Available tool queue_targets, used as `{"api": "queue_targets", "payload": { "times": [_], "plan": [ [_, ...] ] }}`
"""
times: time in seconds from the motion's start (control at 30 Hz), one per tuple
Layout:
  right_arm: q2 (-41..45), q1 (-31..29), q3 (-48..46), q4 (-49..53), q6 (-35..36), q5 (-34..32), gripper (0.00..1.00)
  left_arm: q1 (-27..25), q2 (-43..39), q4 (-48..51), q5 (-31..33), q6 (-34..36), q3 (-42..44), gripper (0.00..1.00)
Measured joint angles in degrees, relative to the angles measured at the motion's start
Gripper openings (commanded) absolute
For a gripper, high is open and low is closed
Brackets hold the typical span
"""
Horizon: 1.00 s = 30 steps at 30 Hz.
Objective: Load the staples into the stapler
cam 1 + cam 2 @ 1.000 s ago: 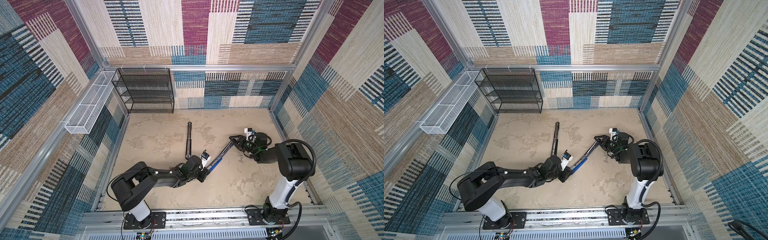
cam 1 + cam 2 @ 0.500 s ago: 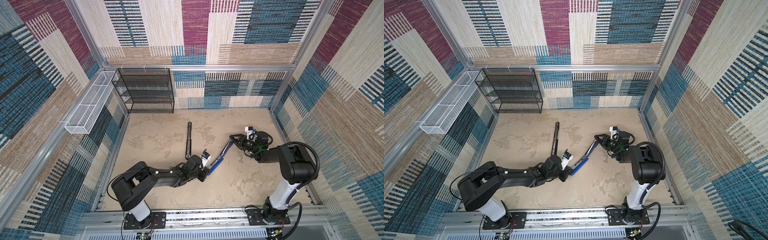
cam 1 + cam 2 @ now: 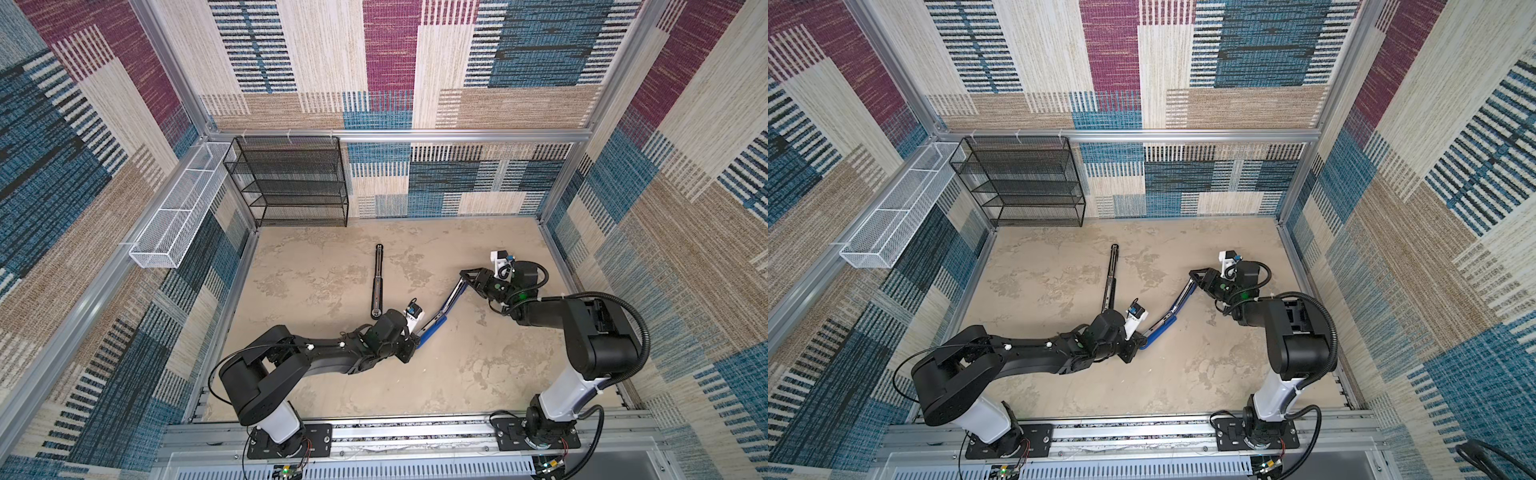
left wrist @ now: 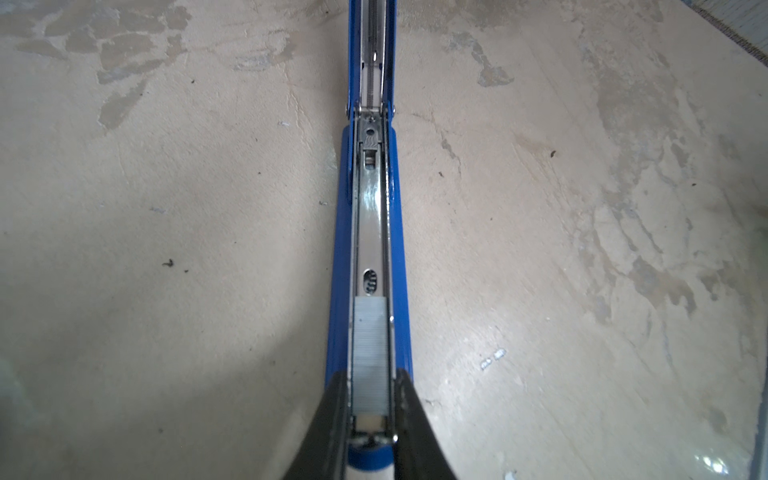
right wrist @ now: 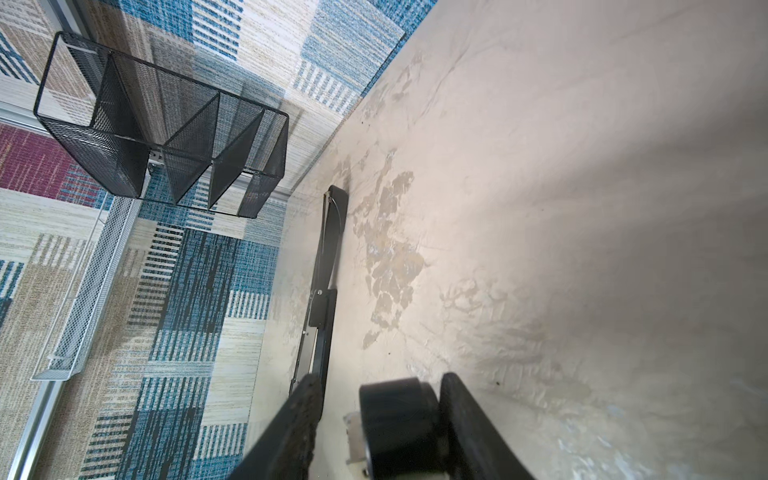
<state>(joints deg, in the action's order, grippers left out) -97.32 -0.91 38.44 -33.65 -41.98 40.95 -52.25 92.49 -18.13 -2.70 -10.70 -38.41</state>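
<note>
The left hand point(image 4: 370, 376) pinches the open magazine of the blue stapler point(image 3: 432, 330), at the centre of the worktop point(image 3: 457, 374) in both top views. The staples point(image 4: 371, 345) lie in its channel, inside the grip. The right hand point(image 5: 380, 377) stands half open around the stapler's black lid tip, with a gap on one side.

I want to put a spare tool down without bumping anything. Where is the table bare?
Free: the back strip right of the black mesh shelf; the patch between the black stapler and the left wall; the table's front middle, between the left arm and right arm. Crowded: the centre, where the blue stapler stretches between them.
</note>
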Motion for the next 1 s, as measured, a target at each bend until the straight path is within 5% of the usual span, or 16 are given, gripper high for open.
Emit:
{"api": "queue_targets", "payload": {
  "times": [1.0],
  "plan": [
    [16.59,-16.28,0.33,17.20,19.63,-19.08,0.45,-0.04,-2.29,4.55,1.03,1.44,-2.60,0.07]
  ]
}}
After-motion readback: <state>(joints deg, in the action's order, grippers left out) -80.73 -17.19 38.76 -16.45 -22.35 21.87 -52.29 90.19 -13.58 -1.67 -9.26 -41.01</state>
